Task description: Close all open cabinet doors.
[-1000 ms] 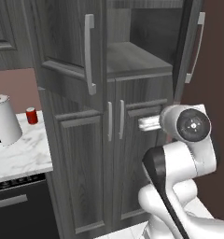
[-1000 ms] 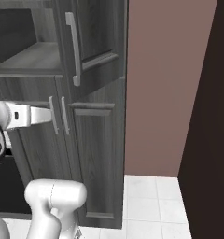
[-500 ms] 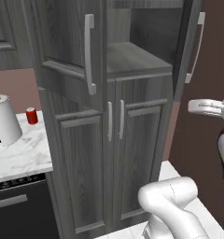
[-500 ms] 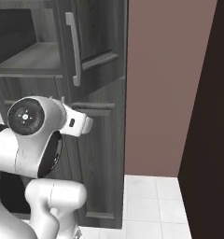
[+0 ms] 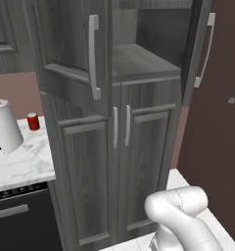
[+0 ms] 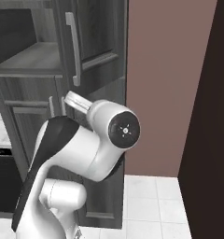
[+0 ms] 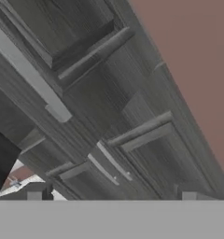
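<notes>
Both upper doors (image 5: pixel 73 46) stand ajar, lower doors (image 5: pixel 139 162) shut — no writing legible — gripper (image 7: pixel 111 198) fingers apart, holding nothing.

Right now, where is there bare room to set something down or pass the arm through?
The open shelf between the two swung-out upper doors, left and right, is bare. The marble counter is bare in front; its back holds the paper towel roll and red can.

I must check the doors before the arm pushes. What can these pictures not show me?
- Gripper: hand view, only the fingertips show; open or shut unclear.
- Right upper door: left base view, edge-on, its top cut off by the frame.
- Lower doors: right base view, mostly hidden behind the arm.
</notes>
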You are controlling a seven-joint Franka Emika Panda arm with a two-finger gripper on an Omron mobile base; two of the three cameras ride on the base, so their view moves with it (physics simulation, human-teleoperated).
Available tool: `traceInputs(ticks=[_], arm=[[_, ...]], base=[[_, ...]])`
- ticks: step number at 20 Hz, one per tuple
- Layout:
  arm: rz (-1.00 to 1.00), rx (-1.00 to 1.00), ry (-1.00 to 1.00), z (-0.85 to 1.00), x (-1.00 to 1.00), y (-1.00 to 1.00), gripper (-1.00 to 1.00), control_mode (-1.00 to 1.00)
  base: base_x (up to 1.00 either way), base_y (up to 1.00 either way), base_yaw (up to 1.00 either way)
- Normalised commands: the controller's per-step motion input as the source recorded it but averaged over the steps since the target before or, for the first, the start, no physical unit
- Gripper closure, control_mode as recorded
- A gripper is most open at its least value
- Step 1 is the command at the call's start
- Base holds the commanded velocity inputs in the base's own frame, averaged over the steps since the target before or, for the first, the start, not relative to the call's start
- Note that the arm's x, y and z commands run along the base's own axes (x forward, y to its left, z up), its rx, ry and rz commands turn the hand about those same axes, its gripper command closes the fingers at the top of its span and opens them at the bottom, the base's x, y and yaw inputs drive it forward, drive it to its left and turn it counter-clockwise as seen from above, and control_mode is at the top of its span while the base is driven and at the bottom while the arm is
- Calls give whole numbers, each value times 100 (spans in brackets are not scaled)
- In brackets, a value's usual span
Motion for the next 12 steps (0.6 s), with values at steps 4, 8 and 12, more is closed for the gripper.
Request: traceInputs(ticks=[4, 8, 12], arm=[[7, 5, -2, 3, 52, 0, -100, -100], [2, 7, 0, 1, 74, 0, -100, -100], [4, 10, 0, 4, 76, 0, -100, -100]], base=[[0, 0, 0], [0, 0, 0], [0, 0, 0]])
